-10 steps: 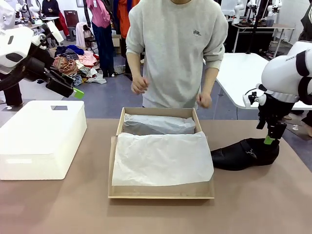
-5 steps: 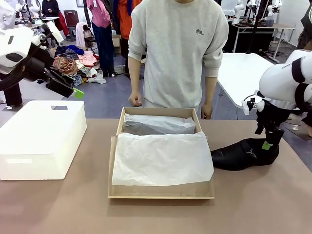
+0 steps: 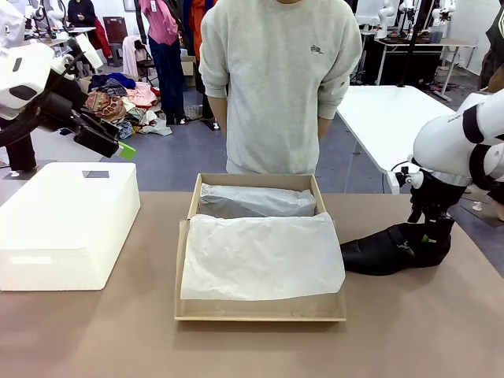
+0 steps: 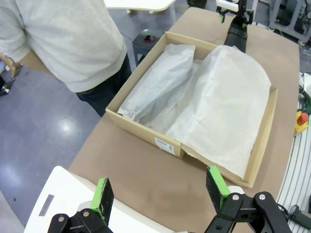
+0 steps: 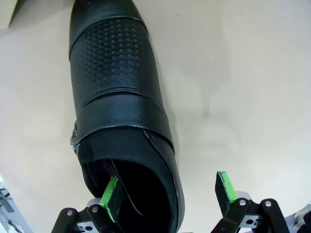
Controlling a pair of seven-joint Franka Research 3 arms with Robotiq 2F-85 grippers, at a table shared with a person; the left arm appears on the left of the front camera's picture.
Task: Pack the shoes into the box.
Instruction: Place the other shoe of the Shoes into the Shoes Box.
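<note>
Grasping step, I judge: the glossy black pointed leather shoe [image 3: 390,250] lies at middle right, just beside the tan cardboard box [image 3: 260,312] with crumpled white tissue paper [image 3: 260,256] at centre. The right gripper [image 5: 167,189] straddles the heel wall, fingers spread, gripping nothing; next it should pinch that stiff, slick rim. The left gripper [image 3: 118,146], upper left, hangs spread, empty.

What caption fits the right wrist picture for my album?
Open right gripper at the heel of the black shoe, one finger over its opening, one outside.
</note>
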